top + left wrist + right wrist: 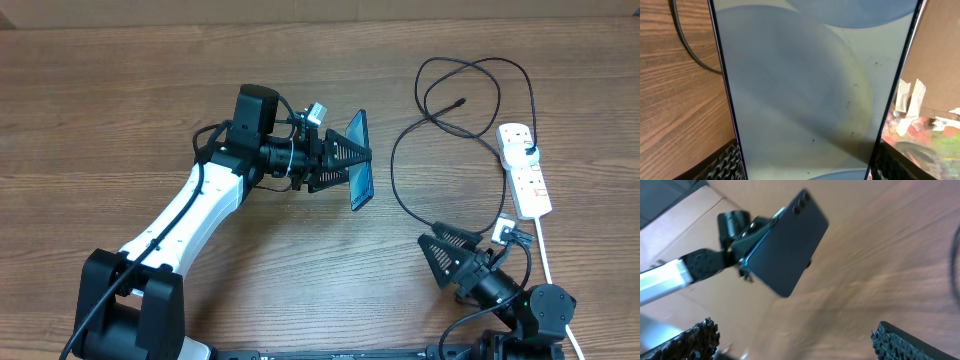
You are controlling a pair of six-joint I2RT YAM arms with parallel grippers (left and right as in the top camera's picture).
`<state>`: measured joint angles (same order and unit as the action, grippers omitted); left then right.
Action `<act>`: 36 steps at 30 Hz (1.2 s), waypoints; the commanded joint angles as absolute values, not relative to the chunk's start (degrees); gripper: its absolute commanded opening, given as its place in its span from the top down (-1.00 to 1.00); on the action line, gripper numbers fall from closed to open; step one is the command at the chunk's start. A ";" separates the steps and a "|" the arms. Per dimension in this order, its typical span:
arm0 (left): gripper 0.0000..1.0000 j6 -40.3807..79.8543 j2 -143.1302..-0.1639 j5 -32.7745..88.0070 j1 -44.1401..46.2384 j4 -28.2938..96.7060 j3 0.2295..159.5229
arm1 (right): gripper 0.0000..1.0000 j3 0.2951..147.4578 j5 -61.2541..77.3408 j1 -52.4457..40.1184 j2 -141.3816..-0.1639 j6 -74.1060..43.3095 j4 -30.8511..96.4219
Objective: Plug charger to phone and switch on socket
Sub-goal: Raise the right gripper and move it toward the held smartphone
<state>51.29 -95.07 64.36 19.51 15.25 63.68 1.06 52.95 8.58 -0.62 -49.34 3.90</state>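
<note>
My left gripper (352,165) is shut on the phone (360,160) and holds it on edge above the table; its pale blue screen (805,85) fills the left wrist view between the two fingers. The right wrist view shows the phone's dark back (782,247) held by the left gripper (742,250). The charger cable (400,150) loops on the table right of the phone, its small tip (460,102) lying free and its plug (531,150) in the white socket strip (526,170). My right gripper (440,258) is open and empty near the front right.
The socket's white cord (545,250) runs toward the front edge beside my right arm. A stretch of black cable (690,45) lies on the wood left of the phone in the left wrist view. Cardboard and clutter (935,120) show beyond the table.
</note>
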 commanded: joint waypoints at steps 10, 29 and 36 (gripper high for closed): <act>0.47 58.43 -95.33 65.41 19.84 14.68 63.90 | -1.00 0.51 49.15 8.36 -0.23 -40.27 4.01; 0.51 61.76 -95.33 63.05 19.84 14.70 63.90 | -0.97 28.86 29.58 8.29 -11.55 -23.27 40.34; 0.51 61.80 -95.33 63.07 19.84 14.70 63.90 | -0.97 42.09 29.56 8.29 -16.19 -19.38 55.70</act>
